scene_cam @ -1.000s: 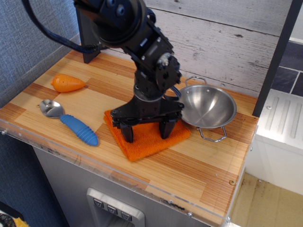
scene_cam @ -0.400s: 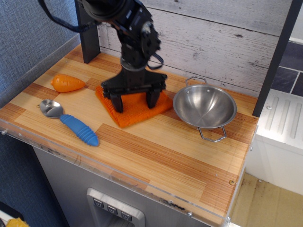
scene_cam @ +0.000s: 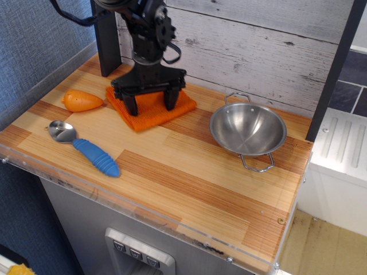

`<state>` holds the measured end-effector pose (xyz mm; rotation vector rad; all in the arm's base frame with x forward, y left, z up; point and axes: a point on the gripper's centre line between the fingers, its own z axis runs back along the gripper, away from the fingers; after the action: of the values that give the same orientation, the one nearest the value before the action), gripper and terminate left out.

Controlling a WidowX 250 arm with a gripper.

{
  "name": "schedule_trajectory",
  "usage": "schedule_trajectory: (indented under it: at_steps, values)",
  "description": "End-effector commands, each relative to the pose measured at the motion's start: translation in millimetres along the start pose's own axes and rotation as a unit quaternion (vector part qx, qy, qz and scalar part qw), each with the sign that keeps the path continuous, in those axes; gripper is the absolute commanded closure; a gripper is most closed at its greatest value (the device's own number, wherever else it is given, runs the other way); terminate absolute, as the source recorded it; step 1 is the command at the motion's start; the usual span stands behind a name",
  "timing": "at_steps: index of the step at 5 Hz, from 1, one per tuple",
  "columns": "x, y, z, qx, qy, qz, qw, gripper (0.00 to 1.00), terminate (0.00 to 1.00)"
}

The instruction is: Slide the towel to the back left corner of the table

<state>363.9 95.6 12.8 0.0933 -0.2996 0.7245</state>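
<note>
Single overhead view. The towel [scene_cam: 150,109] lies flat on the table [scene_cam: 229,189], toward the back left but short of the corner, with the wall boards just behind it and the dark arm post [scene_cam: 108,40] at the corner itself. The gripper [scene_cam: 149,104] stands over the towel with its jaws spread wide, both fingertips [scene_cam: 131,107] pressed down onto the cloth; nothing is clamped between them. A toy carrot [scene_cam: 83,101] lies just beside the towel's left edge, and a spoon with a blue handle [scene_cam: 86,149] rests nearer the front. A steel bowl [scene_cam: 248,129] sits well apart to the right.

Risks, as judged from this arrangement: a further push leftward may drive the towel's edge into the carrot and shove or roll it along the table. If downward pressure is uneven, the cloth may bunch or fold under one fingertip, or slip free and be left behind. Close to the corner, the arm's body may meet the post or the wall before the towel reaches it.
</note>
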Motion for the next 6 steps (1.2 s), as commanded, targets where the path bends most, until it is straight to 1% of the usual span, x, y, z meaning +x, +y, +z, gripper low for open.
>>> schedule_trajectory:
  at_steps: [1,2,3,4,5,6]
  values:
    - [7,13,13,0.006,-0.017,0.006,0.9998,0.0,0.0]
    - [6,12,21,0.002,-0.024,0.004,0.9997,0.0,0.0]
    - [13,16,34,0.004,-0.037,0.006,0.9993,0.0,0.0]
    - [23,20,49,0.0,-0.057,0.008,0.9983,0.0,0.0]
    - [30,21,66,0.005,-0.08,0.008,0.9968,0.0,0.0]
    - [30,20,82,0.0,-0.093,0.007,0.9957,0.0,0.0]
